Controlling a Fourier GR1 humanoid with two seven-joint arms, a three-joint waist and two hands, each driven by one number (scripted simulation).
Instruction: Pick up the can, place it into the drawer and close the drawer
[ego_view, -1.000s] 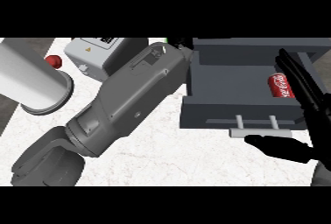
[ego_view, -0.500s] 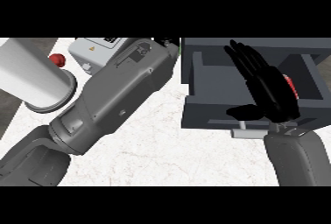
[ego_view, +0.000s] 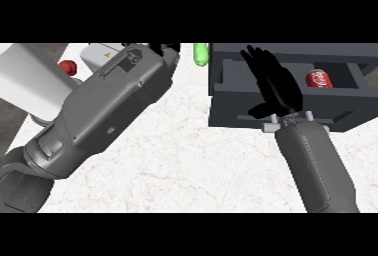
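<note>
Fingers, right hand (ego_view: 275, 85): were straight and spread, holding nothing, stretched over the open drawer (ego_view: 229, 107).
Fingers, left hand (ego_view: 164, 48): only dark tips showed past the big grey left forearm (ego_view: 103, 115) at the top of the view; whether they were wide or curled could not be told.
Can (ego_view: 319, 79): the red can lay inside the drawer, in its right part, just beside the right hand and apart from it.
Stage: placing looked done; closing the drawer looked like what was left.
Risk: the right hand lay within the drawer's span, so a push on the front might have trapped it; a sideways brush could have rolled the can.
Handle (ego_view: 289, 121): sat at the drawer's front edge, partly hidden by the right wrist.
Open room: bare white counter (ego_view: 199, 165) spread between the forearms.
Crowded side: a green object (ego_view: 200, 54) stood near the drawer's left wall.
</note>
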